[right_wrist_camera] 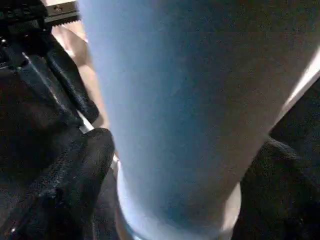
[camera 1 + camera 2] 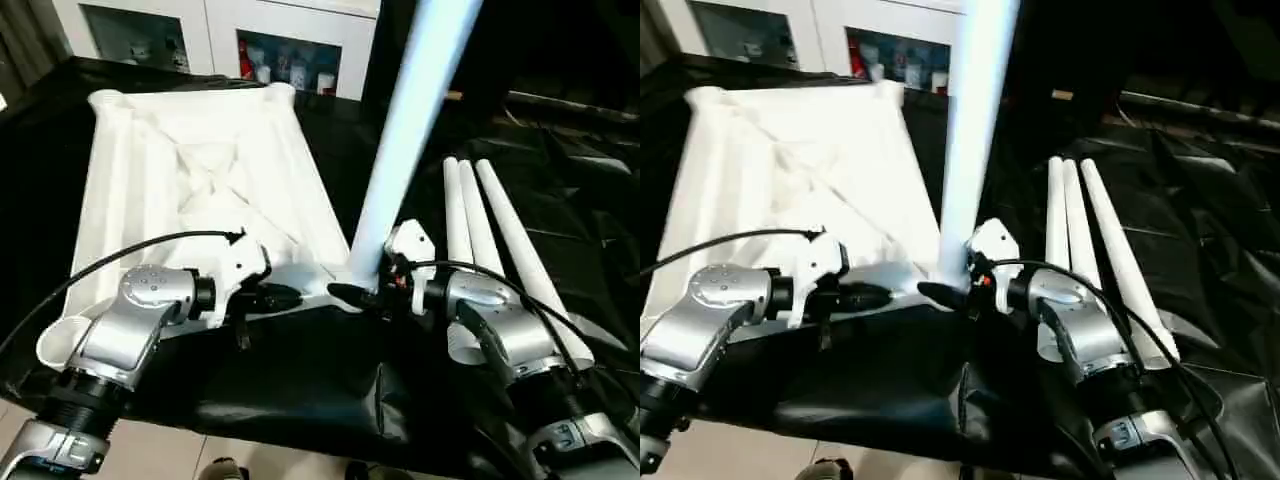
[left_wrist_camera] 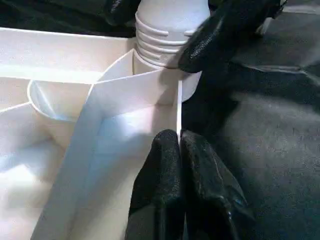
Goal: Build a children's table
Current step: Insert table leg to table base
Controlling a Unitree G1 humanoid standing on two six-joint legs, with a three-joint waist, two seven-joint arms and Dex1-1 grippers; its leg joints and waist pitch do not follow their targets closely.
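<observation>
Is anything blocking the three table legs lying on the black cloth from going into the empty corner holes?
Nothing visible blocks them. The three loose legs lie beside the upside-down table top, apart from it, with bare black cloth between. One leg already stands in the near corner socket; the other corners look empty.

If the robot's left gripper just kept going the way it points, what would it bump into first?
Most likely the upright leg standing in the tabletop's corner socket. The left gripper, pinching the rim, points at its threaded base, where the right gripper also sits.
</observation>
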